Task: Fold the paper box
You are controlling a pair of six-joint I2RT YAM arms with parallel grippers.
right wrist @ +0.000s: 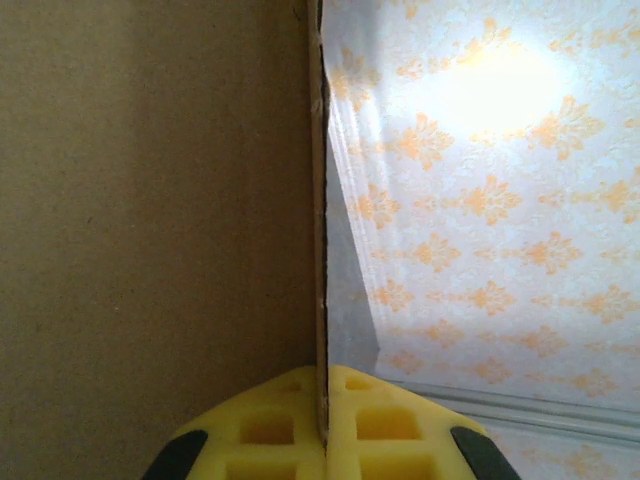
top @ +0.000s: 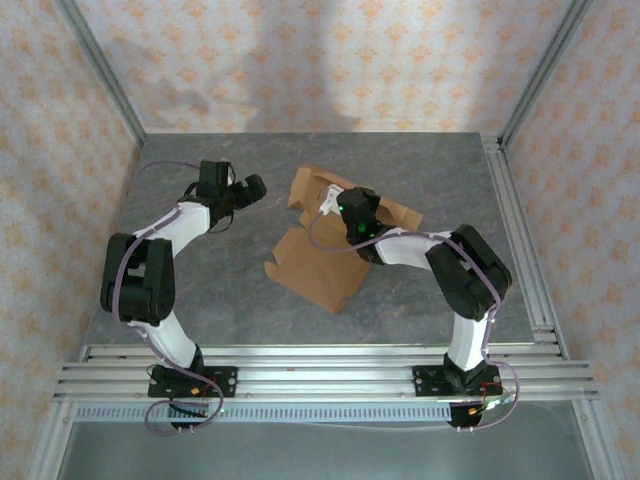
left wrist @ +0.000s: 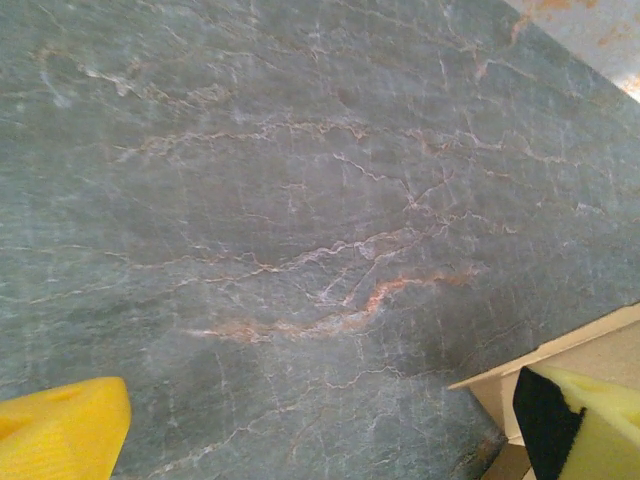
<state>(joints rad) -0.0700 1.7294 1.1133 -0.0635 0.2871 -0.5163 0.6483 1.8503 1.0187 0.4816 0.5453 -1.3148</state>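
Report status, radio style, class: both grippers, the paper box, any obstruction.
Left gripper open, empty, near the box's corner. Right gripper shut on a flap edge of the paper box. Box not yet folded, on the table. Nothing in the way.

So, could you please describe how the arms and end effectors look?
The left arm and right arm have white links, bulky black joints and a thin looping cable each. The right arm also carries a green light. The end effector fingers are yellow with black edges.
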